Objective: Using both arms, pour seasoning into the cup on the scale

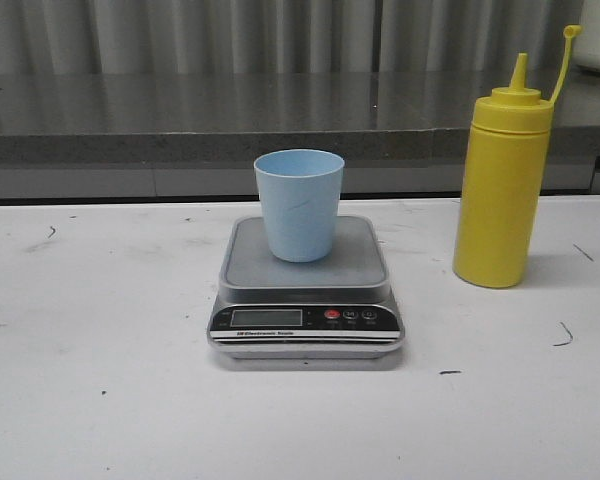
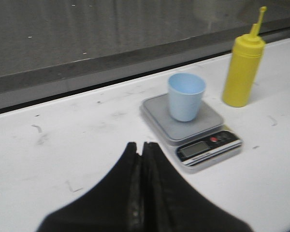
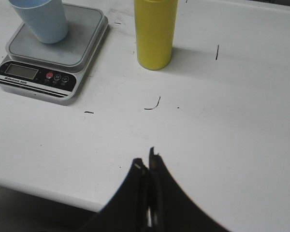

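The pale blue cup (image 1: 299, 205) stands upright on the grey platform of the silver scale (image 1: 250, 262) at the table's middle. The yellow seasoning bottle (image 1: 502, 190) stands upright to the right of the scale, its cap hanging open on its strap. Neither gripper shows in the front view. In the left wrist view my left gripper (image 2: 140, 147) is shut and empty, well short of the scale (image 2: 159, 112), the cup (image 2: 185, 96) and the bottle (image 2: 241, 67). In the right wrist view my right gripper (image 3: 147, 162) is shut and empty, near the table's front edge, apart from the bottle (image 3: 154, 34) and the scale (image 3: 87, 34).
The white table (image 1: 110, 400) carries a few dark scuff marks. A grey ledge (image 1: 180, 110) and a curtain run along the back. The table's front edge (image 3: 48, 191) lies close to the right gripper.
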You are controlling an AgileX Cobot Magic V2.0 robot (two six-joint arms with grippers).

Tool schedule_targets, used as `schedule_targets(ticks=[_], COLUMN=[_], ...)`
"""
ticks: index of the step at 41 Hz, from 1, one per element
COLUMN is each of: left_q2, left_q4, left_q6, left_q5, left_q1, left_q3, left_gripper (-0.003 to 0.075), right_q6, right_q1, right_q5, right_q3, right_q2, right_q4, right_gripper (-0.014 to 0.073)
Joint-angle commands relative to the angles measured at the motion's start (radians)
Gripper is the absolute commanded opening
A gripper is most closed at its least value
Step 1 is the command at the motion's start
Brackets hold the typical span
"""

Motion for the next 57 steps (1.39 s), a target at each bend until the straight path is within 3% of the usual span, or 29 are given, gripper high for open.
schedule_targets(ticks=[1, 11, 23, 57], left_q2=[-0.034, -0.222, -0.309, -0.307], left_q4=[0.044, -0.008, -0.130, -0.129], left_q6=[-0.006, -0.006, -0.006, -0.006], left_q5=[-0.133, -0.481, -0.683, -0.692], left_q1=[0.093, 0.322, 0.411, 0.411], left_q3=[0.055, 0.400, 0.607, 0.605], left_gripper=[-0.0020, -0.0020, -0.0020, -0.0020], right_q6=[-0.015, -0.015, -0.015, -0.015], right_q1=[0.001, 0.001, 0.001, 0.001], right_q5=[-0.060, -0.060, -0.059, -0.057], right_q3=[-0.031, -0.031, -0.031, -0.031], right_q2=[0.005, 0.005, 0.005, 0.005], right_q4=[-0.004, -0.004, -0.004, -0.004], right_gripper=[-0.0068, -0.0068, -0.0069, -0.0069])
